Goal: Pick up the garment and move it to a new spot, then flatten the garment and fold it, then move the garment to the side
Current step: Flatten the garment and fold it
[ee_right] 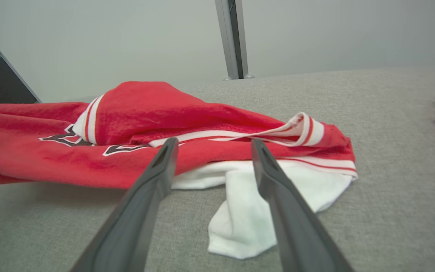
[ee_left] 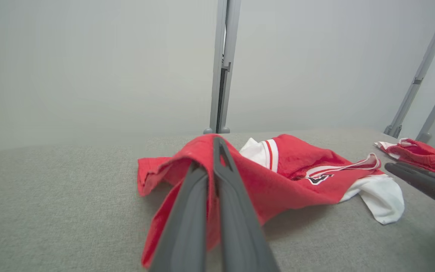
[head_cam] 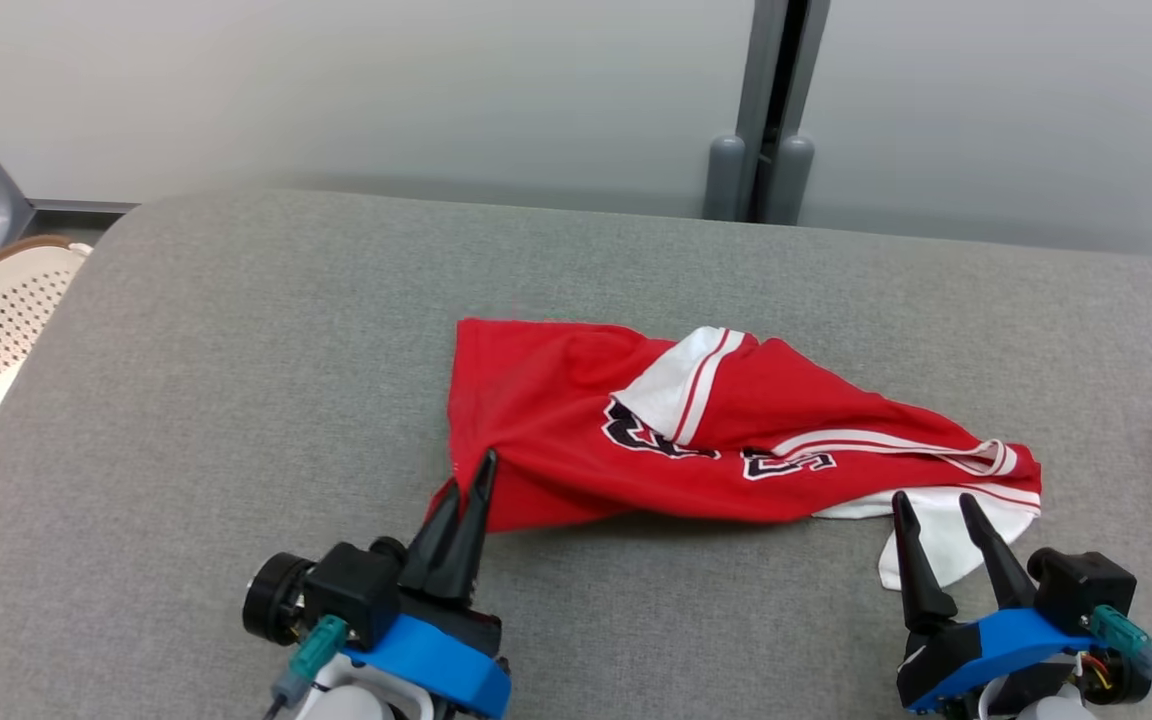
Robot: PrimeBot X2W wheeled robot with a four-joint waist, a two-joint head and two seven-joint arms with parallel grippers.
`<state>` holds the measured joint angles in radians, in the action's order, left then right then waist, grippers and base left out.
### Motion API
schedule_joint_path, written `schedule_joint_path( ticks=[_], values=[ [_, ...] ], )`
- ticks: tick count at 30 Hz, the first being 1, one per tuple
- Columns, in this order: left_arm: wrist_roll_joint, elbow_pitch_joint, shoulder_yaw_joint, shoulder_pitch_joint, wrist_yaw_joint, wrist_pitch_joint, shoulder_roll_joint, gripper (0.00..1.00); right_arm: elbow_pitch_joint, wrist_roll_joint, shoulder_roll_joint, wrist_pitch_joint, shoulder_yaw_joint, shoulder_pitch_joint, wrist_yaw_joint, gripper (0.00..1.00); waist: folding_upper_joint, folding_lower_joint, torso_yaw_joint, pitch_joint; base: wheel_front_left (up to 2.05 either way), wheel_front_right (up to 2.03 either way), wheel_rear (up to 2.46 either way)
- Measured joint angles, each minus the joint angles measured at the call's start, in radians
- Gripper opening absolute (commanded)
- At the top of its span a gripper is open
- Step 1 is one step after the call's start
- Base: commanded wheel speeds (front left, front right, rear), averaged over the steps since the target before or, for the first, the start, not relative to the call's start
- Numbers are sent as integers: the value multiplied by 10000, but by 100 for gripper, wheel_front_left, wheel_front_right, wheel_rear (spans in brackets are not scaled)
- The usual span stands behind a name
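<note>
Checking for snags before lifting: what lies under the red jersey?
A white fabric piece pokes out beneath the right end of the jersey, on the grey table. Whatever lies under the crumpled middle is covered.

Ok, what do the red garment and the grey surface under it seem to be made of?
The crumpled red-and-white garment looks like soft, matte knit fabric, perhaps polyester: it drapes in loose folds and has striped trim. The grey surface looks like a matte woven or felt-like cloth covering, judging by its fine flecked texture and rounded edge.
</note>
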<state>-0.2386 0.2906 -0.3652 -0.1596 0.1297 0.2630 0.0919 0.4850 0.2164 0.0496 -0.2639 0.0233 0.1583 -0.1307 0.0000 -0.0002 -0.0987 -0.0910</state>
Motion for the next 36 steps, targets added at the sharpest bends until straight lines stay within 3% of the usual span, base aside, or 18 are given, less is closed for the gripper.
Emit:
schedule_joint_path(
  ticks=[10,22,30,33,34,35,36],
  values=[
    [-226,-401,-159,317,-2,-2,61,0,-79,142,-4,0,-293,130,0,100,0,1,153,-494,0,0,0],
    [-113,2134,2075,-1456,-31,-2,326,0,-560,130,2,0,-562,837,0,100,0,4,1091,-1952,0,0,0],
    [-6,3455,2926,-2606,-44,-2,520,0,-928,159,0,0,-698,1191,0,100,0,4,1363,-2553,0,0,0],
    [29,3753,3120,-2979,-40,-2,556,33,-993,161,0,0,-759,1273,0,100,0,4,1368,-2720,0,0,0],
    [31,3852,3179,-3081,-40,-2,564,83,-993,161,0,0,-780,1288,0,100,0,4,1364,-2754,0,0,0],
    [65,3939,3221,-3155,-40,-2,579,100,-995,161,0,0,-807,1309,0,100,0,4,1363,-2773,0,0,0],
    [115,4052,3252,-3211,-38,-2,591,100,-995,161,0,0,-826,1323,0,100,0,4,1367,-2776,0,0,0]
  ],
)
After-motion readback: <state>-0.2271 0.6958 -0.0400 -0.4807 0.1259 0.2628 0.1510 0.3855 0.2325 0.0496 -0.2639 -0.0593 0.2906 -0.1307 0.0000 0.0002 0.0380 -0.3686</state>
